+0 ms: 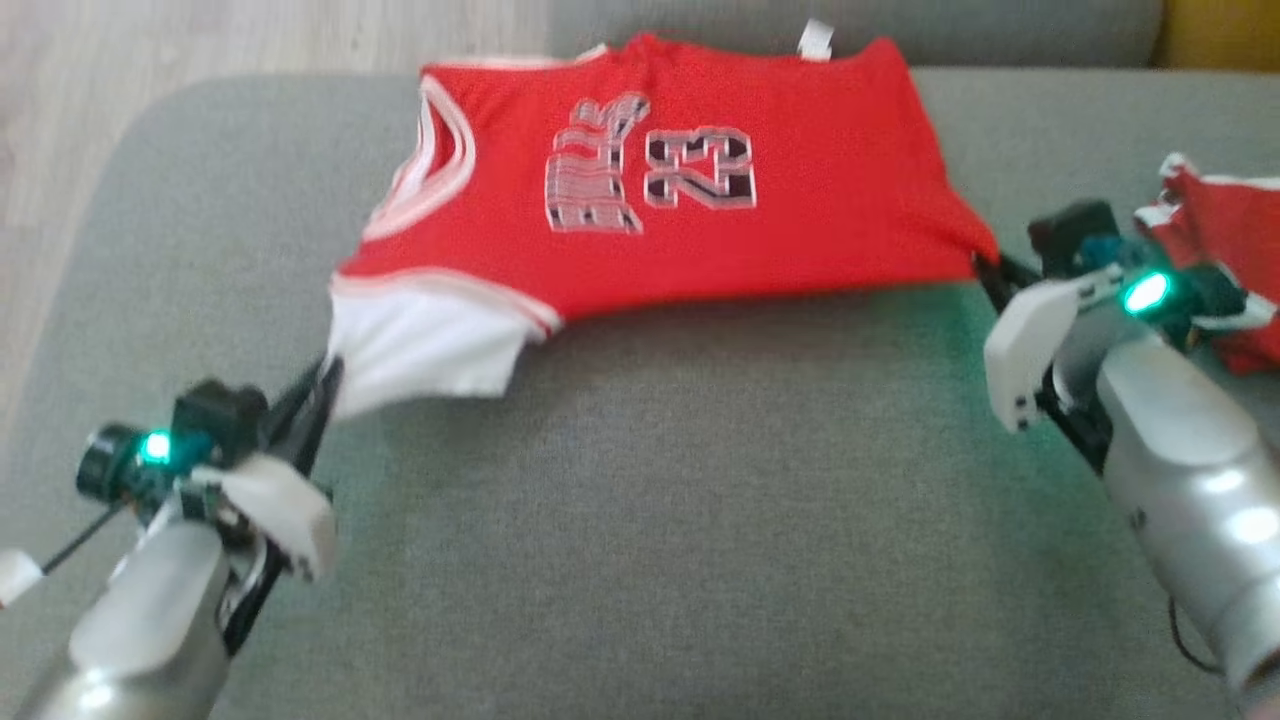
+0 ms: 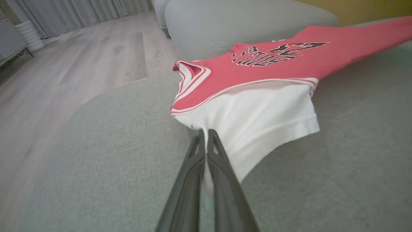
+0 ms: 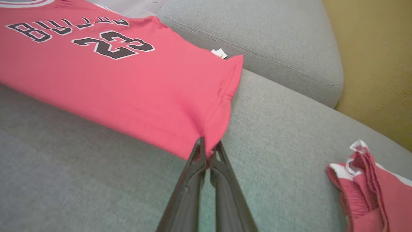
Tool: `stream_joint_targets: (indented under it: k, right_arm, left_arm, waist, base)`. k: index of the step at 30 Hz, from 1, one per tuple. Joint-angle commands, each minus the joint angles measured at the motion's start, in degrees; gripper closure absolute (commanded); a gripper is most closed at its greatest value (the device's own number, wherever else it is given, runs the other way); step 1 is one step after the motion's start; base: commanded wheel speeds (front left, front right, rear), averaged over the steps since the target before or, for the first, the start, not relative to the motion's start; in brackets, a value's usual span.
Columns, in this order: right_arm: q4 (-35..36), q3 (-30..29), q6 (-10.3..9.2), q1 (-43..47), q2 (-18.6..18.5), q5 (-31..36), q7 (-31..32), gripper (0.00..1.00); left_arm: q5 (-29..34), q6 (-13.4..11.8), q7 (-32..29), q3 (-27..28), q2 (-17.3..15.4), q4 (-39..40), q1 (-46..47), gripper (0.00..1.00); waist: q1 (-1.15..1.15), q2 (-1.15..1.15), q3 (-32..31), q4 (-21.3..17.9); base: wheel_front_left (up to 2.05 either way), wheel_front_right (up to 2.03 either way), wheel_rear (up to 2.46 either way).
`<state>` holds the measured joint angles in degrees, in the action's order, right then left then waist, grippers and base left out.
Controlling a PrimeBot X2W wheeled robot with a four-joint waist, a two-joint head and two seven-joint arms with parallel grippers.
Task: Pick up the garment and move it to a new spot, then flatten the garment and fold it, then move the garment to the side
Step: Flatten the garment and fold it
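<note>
The garment (image 1: 800,190) is a red jersey with white trim, a white sleeve and the number 23, spread out on the grey cushion (image 1: 650,500). My left gripper (image 1: 325,375) is shut on the white sleeve (image 2: 257,119) at the garment's near left corner; in the left wrist view its fingers (image 2: 193,174) pinch the cloth. My right gripper (image 1: 985,270) is shut on the red hem corner (image 3: 209,141) at the near right. The cloth is pulled taut between the two grippers, with its near edge lifted off the cushion.
A second red and white piece of clothing (image 1: 1225,260) lies crumpled at the right, behind my right wrist. The cushion's rounded left edge (image 1: 90,230) drops to a wooden floor (image 2: 64,80). A grey backrest (image 3: 257,35) and a yellow surface (image 3: 370,64) stand beyond.
</note>
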<state>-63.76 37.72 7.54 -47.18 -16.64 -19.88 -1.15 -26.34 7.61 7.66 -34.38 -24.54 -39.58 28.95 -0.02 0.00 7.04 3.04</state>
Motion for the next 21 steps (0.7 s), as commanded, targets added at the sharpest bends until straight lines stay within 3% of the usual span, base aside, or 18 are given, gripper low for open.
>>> stream_joint_targets:
  k: [1, 6, 12, 16, 21]
  right_arm:
    - [1.73, 1.11, -0.05, 0.52, -1.60, -1.35, 0.45, 1.00]
    - [10.56, 8.13, -0.05, 6.03, -7.02, -11.78, 7.05, 1.00]
    - [22.96, 13.58, -0.05, 11.35, -14.54, -23.10, 14.98, 1.00]
    - [28.15, 14.10, -0.05, 12.11, -18.13, -26.04, 16.50, 1.00]
    - [30.03, 12.50, -0.05, 10.73, -18.99, -26.60, 16.66, 1.00]
  left_arm:
    - [-0.76, -0.14, -0.50, 1.90, -3.66, 1.97, 1.04, 1.00]
    - [-3.95, -0.22, -6.90, 0.69, -7.90, 12.82, -5.84, 1.00]
    - [-6.86, -2.84, -15.07, 0.58, -11.92, 26.68, -12.95, 1.00]
    - [-7.44, -5.27, -18.06, 1.37, -13.87, 32.98, -14.52, 1.00]
    - [-7.66, -6.79, -19.61, 2.96, -14.61, 34.64, -11.98, 1.00]
  waist:
    - [0.02, 0.00, -1.66, -0.17]
    - [0.02, 0.00, -4.44, -0.18]
    - [0.02, 0.00, -5.71, -0.19]
    - [0.02, 0.00, -5.17, -0.31]
    - [0.02, 0.00, -3.07, -0.51]
  base:
    - [0.00, 0.00, 0.00]
    - [0.00, 0.00, 0.00]
    - [0.00, 0.00, 0.00]
    - [0.00, 0.00, 0.00]
    - [0.00, 0.00, 0.00]
